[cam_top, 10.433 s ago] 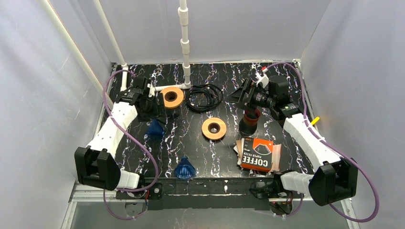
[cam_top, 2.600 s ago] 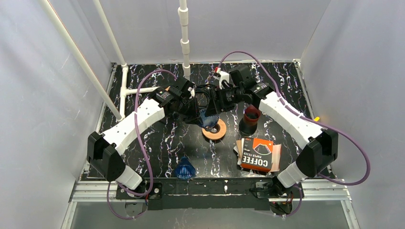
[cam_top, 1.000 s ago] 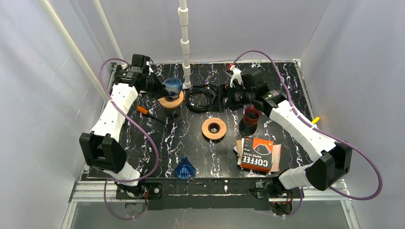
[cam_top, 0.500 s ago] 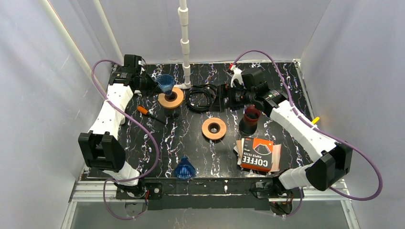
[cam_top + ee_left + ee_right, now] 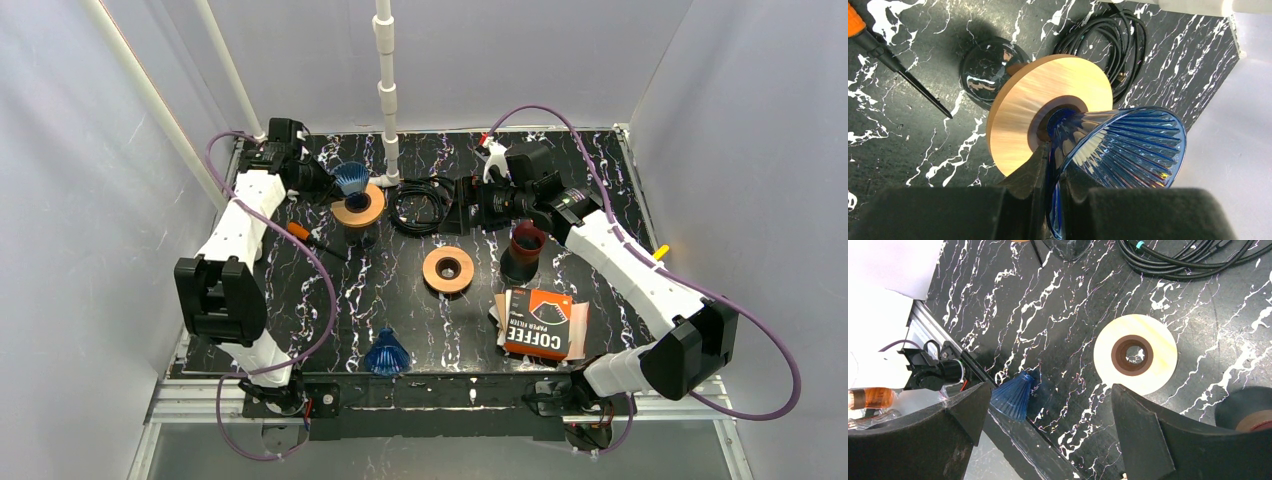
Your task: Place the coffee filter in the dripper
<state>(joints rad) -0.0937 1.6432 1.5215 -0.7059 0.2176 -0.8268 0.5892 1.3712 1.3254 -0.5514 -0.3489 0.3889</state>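
My left gripper (image 5: 333,183) (image 5: 1055,170) is shut on the wall of a blue ribbed glass dripper (image 5: 350,177) (image 5: 1128,145). The dripper is tilted, its narrow end at the centre hole of a wooden ring (image 5: 358,207) (image 5: 1033,107) that rests on a dark round vessel (image 5: 985,72). The coffee filter pack (image 5: 540,323), orange and black, lies at the front right with brown filters (image 5: 496,312) poking out beneath it. My right gripper (image 5: 468,205) (image 5: 1048,405) hangs open above the table's middle, holding nothing.
A second wooden ring (image 5: 447,269) (image 5: 1135,354) lies mid-table. A second blue dripper (image 5: 387,353) (image 5: 1015,396) sits at the front edge. A dark cup (image 5: 525,250), a coiled black cable (image 5: 425,203) (image 5: 1113,45) and an orange-handled screwdriver (image 5: 305,235) (image 5: 898,65) are nearby.
The left arm has taken hold of the blue dripper and brought it over the far wooden ring. The right arm has shifted slightly.
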